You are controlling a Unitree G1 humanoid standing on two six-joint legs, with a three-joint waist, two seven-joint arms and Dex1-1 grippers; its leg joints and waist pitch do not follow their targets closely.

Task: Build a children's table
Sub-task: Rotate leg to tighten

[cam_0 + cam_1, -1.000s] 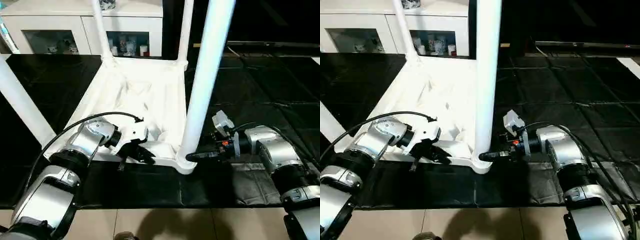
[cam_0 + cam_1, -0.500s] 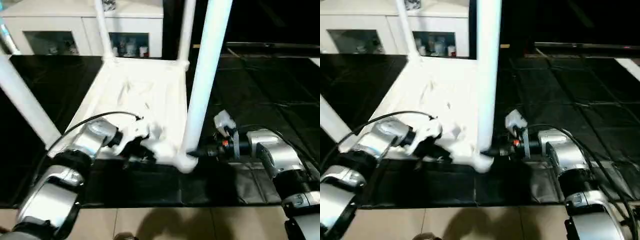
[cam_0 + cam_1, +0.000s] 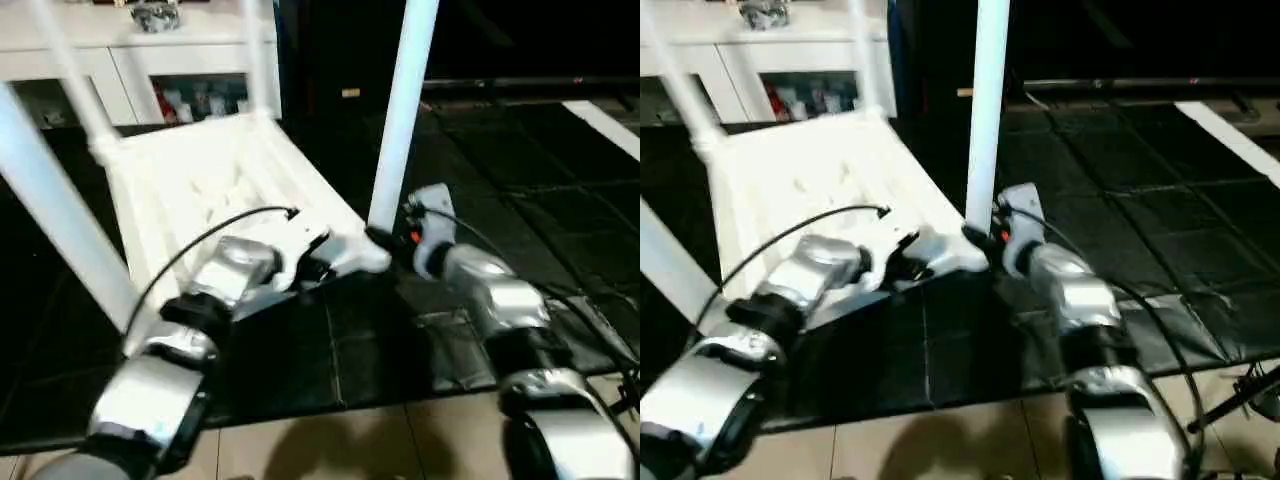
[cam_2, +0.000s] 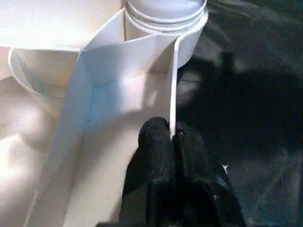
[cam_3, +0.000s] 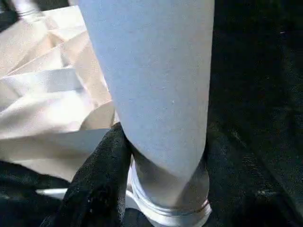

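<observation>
- Over the last second the table has swung round on the black floor mat: its near corner, which lay square to us, now points at an angle toward our right side (part of that shift is our own head turning, since the cabinet has slid across the view too).
- Our left end effector is clenched on the thin rim wall of the top, close by the near corner socket, as it was a second ago.
- Our right end effector is clamped around the base of the near leg, just above the socket; one black finger presses the leg's side.
- The table lies upside down on the mat, ribbed underside up, with four legs standing in the corners: the near one, one at our left and two at the far edge.
- We judge the assembly close to done; the turn looks like repositioning, perhaps ahead of flipping it upright.
- The risk is the thin rim slipping from our left pinch as the load swings.
</observation>
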